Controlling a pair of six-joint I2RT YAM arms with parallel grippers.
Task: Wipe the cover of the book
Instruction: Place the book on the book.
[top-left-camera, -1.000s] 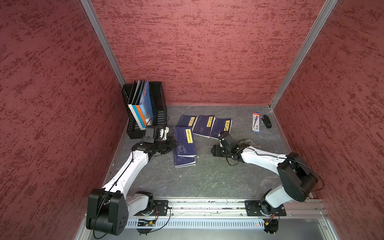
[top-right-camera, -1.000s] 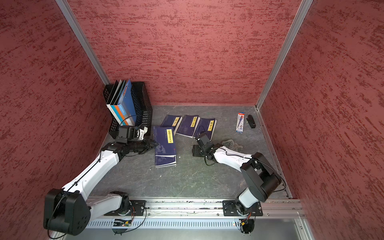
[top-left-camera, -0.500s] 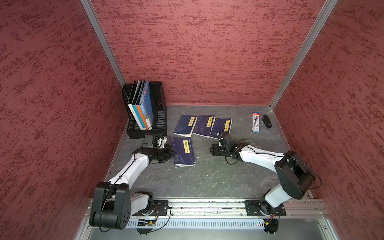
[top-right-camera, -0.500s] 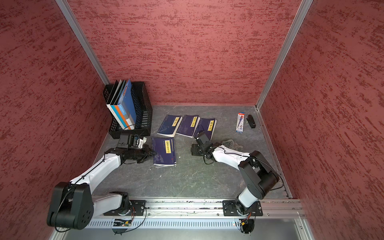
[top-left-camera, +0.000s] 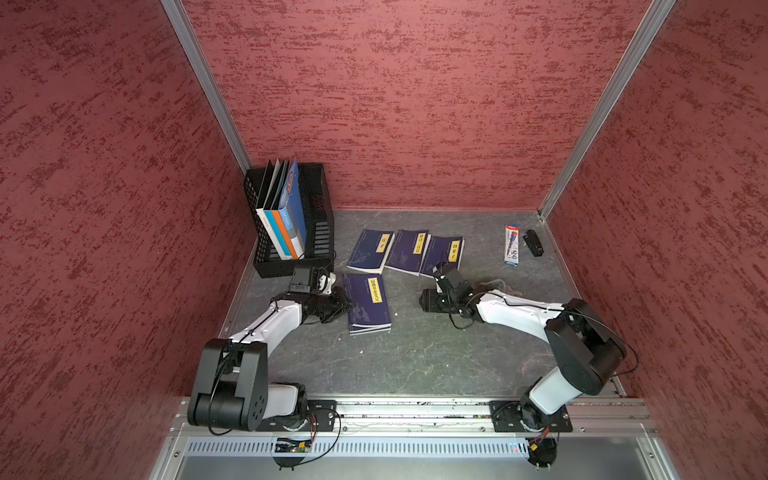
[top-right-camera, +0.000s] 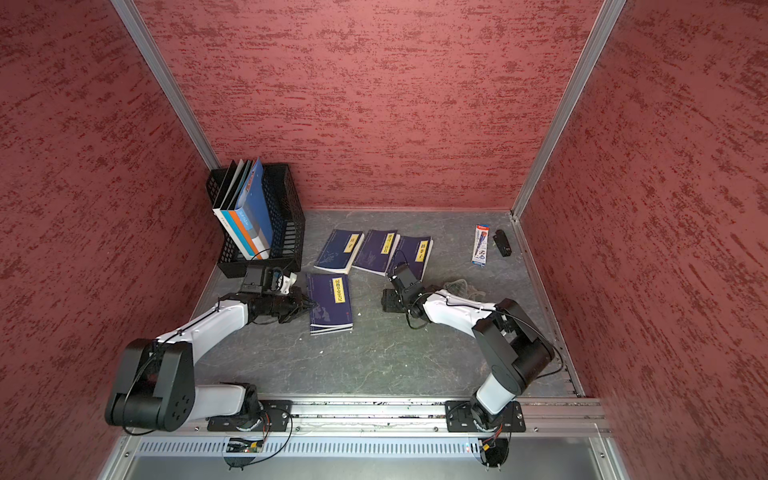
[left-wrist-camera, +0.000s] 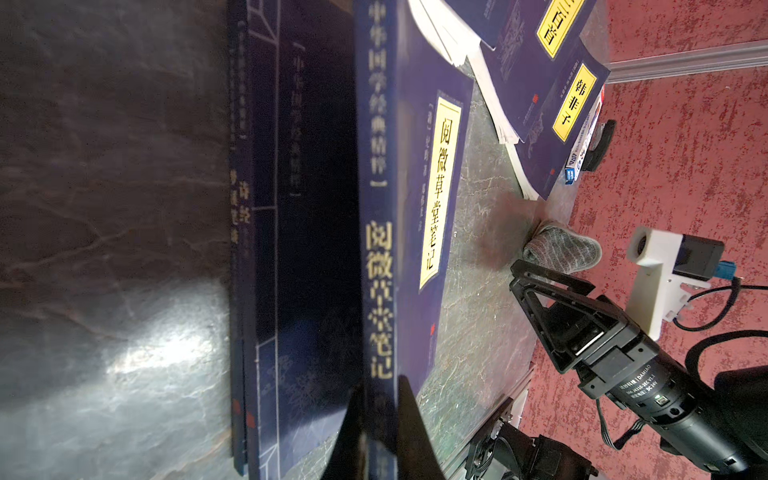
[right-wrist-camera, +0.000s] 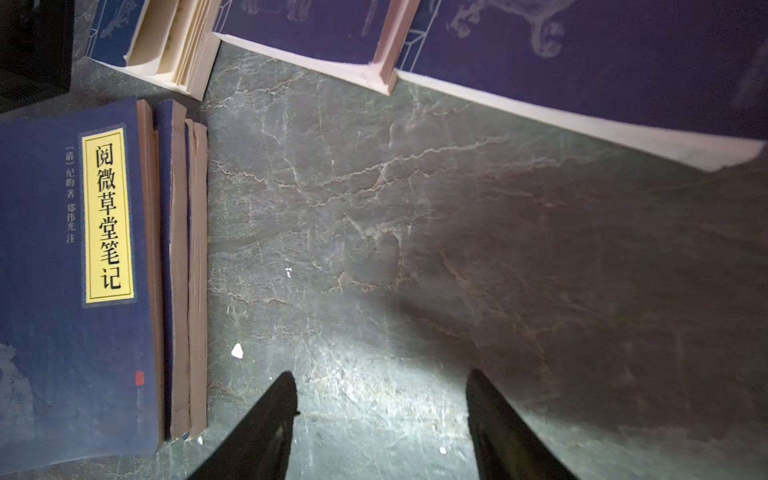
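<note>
The book (top-left-camera: 368, 301) (top-right-camera: 330, 301) has a dark blue cover with a yellow title label. It lies on top of a small stack of like books at the left middle of the table. My left gripper (top-left-camera: 349, 305) (top-right-camera: 311, 305) (left-wrist-camera: 380, 382) is shut on its spine edge (left-wrist-camera: 380, 249), one finger on each side. My right gripper (top-left-camera: 428, 300) (top-right-camera: 388, 301) (right-wrist-camera: 380, 386) hangs open and empty over bare table to the right of the stack (right-wrist-camera: 62, 270). A grey cloth (top-left-camera: 494, 286) (top-right-camera: 457, 286) (left-wrist-camera: 561, 249) lies crumpled behind the right arm.
A black basket (top-left-camera: 320, 249) with upright folders stands at the back left, close to the left wrist. Three more blue books (top-left-camera: 405, 251) lie in a row at the back. A pen pack (top-left-camera: 511, 245) and a small black object (top-left-camera: 533, 242) sit at the back right.
The left arm has drawn back toward the front, pulling the book stack a little nearer; over the last half second it has kept moving. The right arm has hardly moved.
</note>
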